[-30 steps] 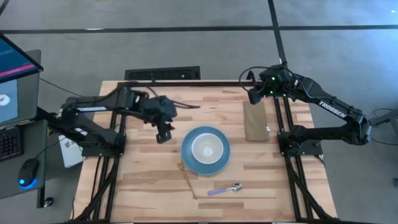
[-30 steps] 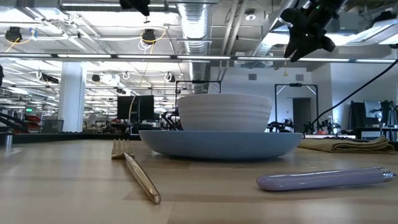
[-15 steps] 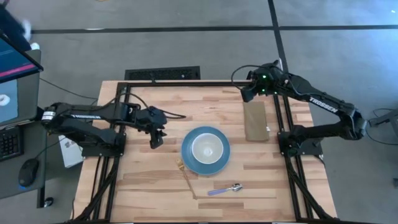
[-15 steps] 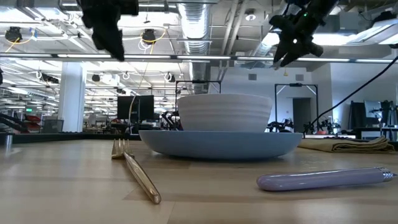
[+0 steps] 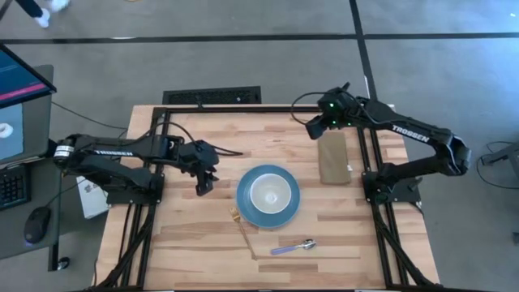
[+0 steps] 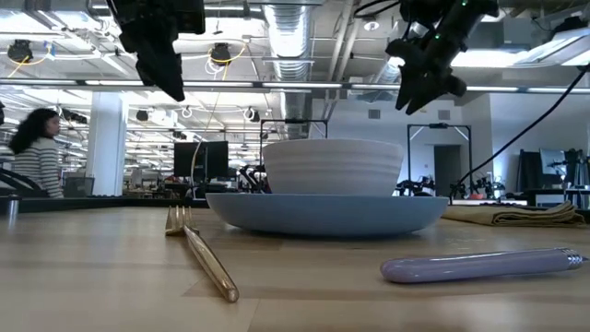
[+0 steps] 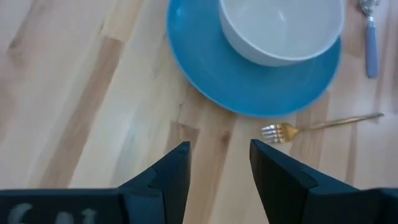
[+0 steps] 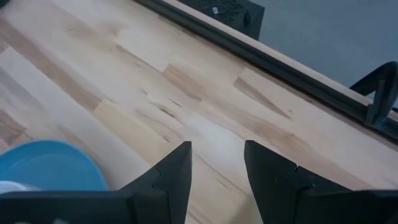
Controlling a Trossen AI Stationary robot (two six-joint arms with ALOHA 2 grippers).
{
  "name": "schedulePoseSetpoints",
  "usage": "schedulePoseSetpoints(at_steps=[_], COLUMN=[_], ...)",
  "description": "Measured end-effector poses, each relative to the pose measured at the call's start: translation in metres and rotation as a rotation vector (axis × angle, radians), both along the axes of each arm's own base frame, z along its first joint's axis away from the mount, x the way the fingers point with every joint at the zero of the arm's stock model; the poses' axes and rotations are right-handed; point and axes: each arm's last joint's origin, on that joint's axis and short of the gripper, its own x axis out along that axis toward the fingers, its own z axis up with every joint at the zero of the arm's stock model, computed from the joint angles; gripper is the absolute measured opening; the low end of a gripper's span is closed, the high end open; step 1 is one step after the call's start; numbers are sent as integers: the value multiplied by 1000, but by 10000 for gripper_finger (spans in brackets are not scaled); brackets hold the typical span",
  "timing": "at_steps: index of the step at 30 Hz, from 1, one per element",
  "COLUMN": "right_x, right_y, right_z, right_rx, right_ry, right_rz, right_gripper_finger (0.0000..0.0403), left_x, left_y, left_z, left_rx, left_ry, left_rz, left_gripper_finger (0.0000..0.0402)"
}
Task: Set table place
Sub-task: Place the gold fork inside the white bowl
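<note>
Starting at the left, the left gripper [image 5: 200,190] is hanging above bare wood just left of the blue plate [image 5: 268,197], having dropped lower and drawn back from the plate over the last second; its jaws are standing a little apart with nothing between them, as its wrist view shows. The counter [image 5: 178,235] of pale wooden planks is carrying the whole setting: the plate is lying near its middle with the white bowl [image 5: 270,193] sitting inside it, the gold fork [image 5: 242,228] is lying at an angle with its tines just beside the plate's near-left rim, and the lilac-handled spoon [image 5: 293,246] is resting apart from the plate on the near side. Further right, the olive-brown pad [image 5: 333,159] is lying flat beside the plate. The right gripper [image 5: 313,130] is now swinging in over the far edge of the counter, just off the pad's far corner, where a second ago it was farther right; its jaws are likewise parted and empty. Both arms repositioning empty suggests a new pick is being lined up, probably the cutlery or the pad.
</note>
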Motion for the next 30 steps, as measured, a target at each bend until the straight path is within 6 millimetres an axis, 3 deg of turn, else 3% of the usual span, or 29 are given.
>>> schedulePoseSetpoints(at_steps=[6, 18, 27, 30], right_x=[-2, 2, 5, 6], right_y=[6, 15, 23, 24], right_z=[5, 5, 5, 5], right_rx=[-12, -17, -18, -18], right_ry=[-20, 0, 2, 2], right_rz=[14, 77, 115, 120], right_gripper_finger=[171, 171, 171, 171], left_x=[13, 64, 66, 62], left_y=[-3, -21, -24, -24], left_z=[-12, -68, -76, -89], left_rx=[-88, -271, -174, -190], left_ry=[41, 141, 172, 162], left_rz=[-58, -207, -161, -130], left_gripper_finger=[155, 155, 155, 155])
